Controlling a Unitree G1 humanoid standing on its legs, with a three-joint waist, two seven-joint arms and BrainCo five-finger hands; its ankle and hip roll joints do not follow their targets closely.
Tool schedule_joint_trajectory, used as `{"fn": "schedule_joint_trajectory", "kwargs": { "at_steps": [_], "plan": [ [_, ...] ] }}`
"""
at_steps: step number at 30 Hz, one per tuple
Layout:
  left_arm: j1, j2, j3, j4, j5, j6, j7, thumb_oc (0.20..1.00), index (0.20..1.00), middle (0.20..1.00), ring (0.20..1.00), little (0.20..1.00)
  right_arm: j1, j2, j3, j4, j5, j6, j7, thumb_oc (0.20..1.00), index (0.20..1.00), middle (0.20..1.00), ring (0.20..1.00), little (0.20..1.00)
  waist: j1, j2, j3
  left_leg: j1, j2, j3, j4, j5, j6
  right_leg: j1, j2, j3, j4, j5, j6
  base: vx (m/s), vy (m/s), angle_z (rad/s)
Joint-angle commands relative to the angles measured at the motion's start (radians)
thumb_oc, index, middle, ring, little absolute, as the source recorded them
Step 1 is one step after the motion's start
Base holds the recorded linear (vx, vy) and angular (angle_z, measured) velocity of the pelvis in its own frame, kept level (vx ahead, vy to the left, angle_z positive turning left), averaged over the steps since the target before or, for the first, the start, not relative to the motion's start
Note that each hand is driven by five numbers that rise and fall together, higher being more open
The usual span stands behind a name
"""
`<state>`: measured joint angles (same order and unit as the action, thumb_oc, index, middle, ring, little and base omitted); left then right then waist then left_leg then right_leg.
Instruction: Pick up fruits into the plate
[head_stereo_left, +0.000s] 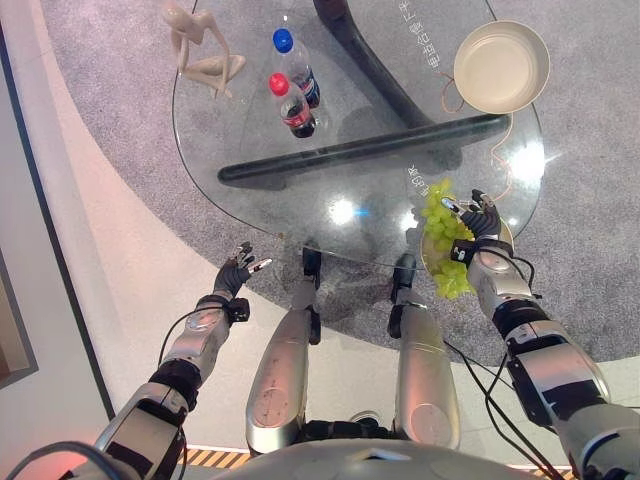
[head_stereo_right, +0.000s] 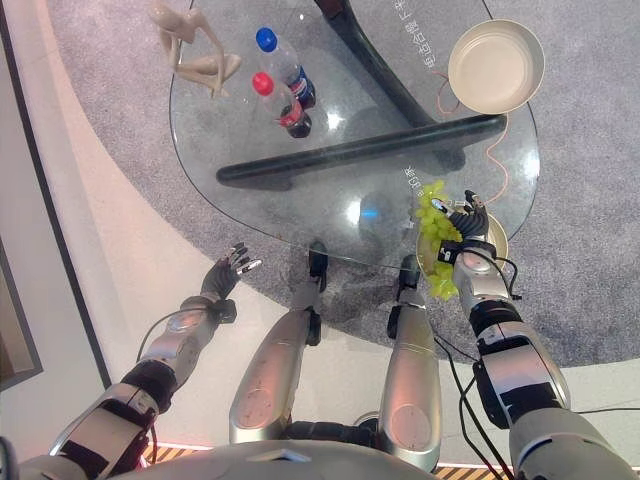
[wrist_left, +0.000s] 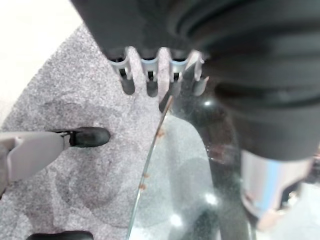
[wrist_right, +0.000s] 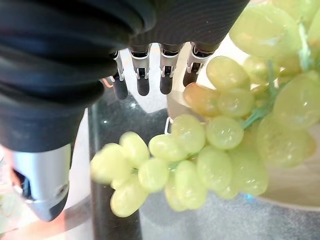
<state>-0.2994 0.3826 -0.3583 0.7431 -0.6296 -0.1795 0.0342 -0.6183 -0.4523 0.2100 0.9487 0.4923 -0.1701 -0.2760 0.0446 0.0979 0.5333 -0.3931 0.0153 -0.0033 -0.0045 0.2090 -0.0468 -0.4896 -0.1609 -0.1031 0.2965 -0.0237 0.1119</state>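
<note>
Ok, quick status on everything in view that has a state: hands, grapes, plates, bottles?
Right hand: open, fingers straight beside the grapes.
Left hand: open, idle off the table edge.
Grapes: draped over the near plate's rim.
Near plate: mostly covered.
Far plate: empty.
Two bottles: capped, standing.
Figurine: upright.

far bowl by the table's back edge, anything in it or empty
Empty. The far bowl on the glass table shows a bare pale inside; the green grapes hang at the right hand.
</note>
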Motion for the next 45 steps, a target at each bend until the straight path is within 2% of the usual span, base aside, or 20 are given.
{"fn": "schedule_joint_trajectory", "kwargs": {
  "at_steps": [1,11,19,30,35,36,39,40,45],
  "plan": [
    [-0.009,-0.009,-0.003,0.027,-0.014,-0.039,-0.005,1.0,1.0,1.0,1.0,1.0,0.04,-0.018,0.002,-0.098,0.023,-0.045,-0.023,1.0,1.0,1.0,1.0,1.0,-0.014,-0.021,-0.013,0.031,-0.077,0.012,0.117,-0.18,0.036,0.05,0.055,-0.026,-0.121,0.095,-0.023,0.0,0.0,0.0],
    [0.029,-0.002,0.022,-0.004,-0.016,-0.028,0.0,1.0,1.0,1.0,1.0,1.0,0.123,-0.026,-0.008,-0.296,0.022,-0.048,-0.068,1.0,1.0,1.0,1.0,1.0,-0.03,-0.042,-0.013,0.079,-0.072,0.015,0.113,-0.19,0.04,0.097,0.065,-0.024,-0.13,0.09,-0.027,0.02,0.007,0.02],
    [0.063,-0.005,0.057,0.006,-0.013,-0.021,-0.018,1.0,1.0,1.0,1.0,1.0,0.203,-0.029,-0.051,-0.387,0.019,-0.075,-0.047,1.0,1.0,1.0,1.0,1.0,-0.037,-0.06,-0.016,0.145,-0.063,0.023,0.108,-0.2,0.039,0.167,0.07,-0.026,-0.142,0.083,-0.03,0.05,0.015,0.01],
    [0.139,-0.02,0.107,0.025,0.006,-0.025,-0.046,1.0,1.0,1.0,1.0,1.0,0.352,-0.016,-0.12,-0.534,0.011,-0.103,-0.009,1.0,1.0,1.0,1.0,1.0,-0.043,-0.084,-0.084,0.228,-0.048,0.043,0.085,-0.216,0.036,0.26,0.071,-0.031,-0.186,0.074,-0.032,0.08,0.017,0.01],
    [0.174,-0.028,0.135,0.027,0.009,-0.016,-0.076,1.0,1.0,1.0,1.0,1.0,0.416,0.004,-0.147,-0.569,0.042,-0.114,0.046,1.0,1.0,1.0,1.0,1.0,-0.045,-0.092,-0.114,0.259,-0.044,0.05,0.073,-0.219,0.034,0.298,0.074,-0.032,-0.201,0.068,-0.032,0.06,0.011,-0.01],
    [0.19,-0.034,0.145,0.034,0.026,-0.016,-0.089,1.0,1.0,1.0,1.0,1.0,0.439,0.019,-0.151,-0.575,0.07,-0.116,0.097,1.0,1.0,1.0,1.0,1.0,-0.045,-0.096,-0.129,0.275,-0.043,0.052,0.067,-0.222,0.033,0.316,0.073,-0.034,-0.209,0.066,-0.031,0.09,0.008,0.01],
    [0.215,-0.043,0.165,0.042,0.041,-0.008,-0.106,1.0,1.0,1.0,1.0,1.0,0.491,0.057,-0.155,-0.586,0.127,-0.108,0.164,1.0,1.0,1.0,1.0,1.0,-0.049,-0.104,-0.159,0.304,-0.041,0.059,0.054,-0.224,0.032,0.347,0.072,-0.036,-0.224,0.065,-0.029,0.1,0.01,0.01],
    [0.234,-0.049,0.185,0.048,0.05,0.006,-0.126,1.0,1.0,1.0,1.0,1.0,0.543,0.09,-0.156,-0.575,0.172,-0.099,0.227,1.0,1.0,1.0,1.0,1.0,-0.051,-0.111,-0.185,0.324,-0.039,0.067,0.049,-0.226,0.029,0.374,0.068,-0.041,-0.237,0.065,-0.026,0.1,0.011,0.0],
    [0.273,-0.063,0.2,0.071,0.092,0.03,-0.151,1.0,1.0,1.0,1.0,1.0,0.62,0.144,-0.133,-0.525,0.195,-0.075,0.301,1.0,1.0,1.0,1.0,1.0,-0.054,-0.121,-0.23,0.356,-0.037,0.072,0.039,-0.227,0.026,0.412,0.066,-0.043,-0.253,0.067,-0.022,0.07,0.005,0.02]
  ]
}}
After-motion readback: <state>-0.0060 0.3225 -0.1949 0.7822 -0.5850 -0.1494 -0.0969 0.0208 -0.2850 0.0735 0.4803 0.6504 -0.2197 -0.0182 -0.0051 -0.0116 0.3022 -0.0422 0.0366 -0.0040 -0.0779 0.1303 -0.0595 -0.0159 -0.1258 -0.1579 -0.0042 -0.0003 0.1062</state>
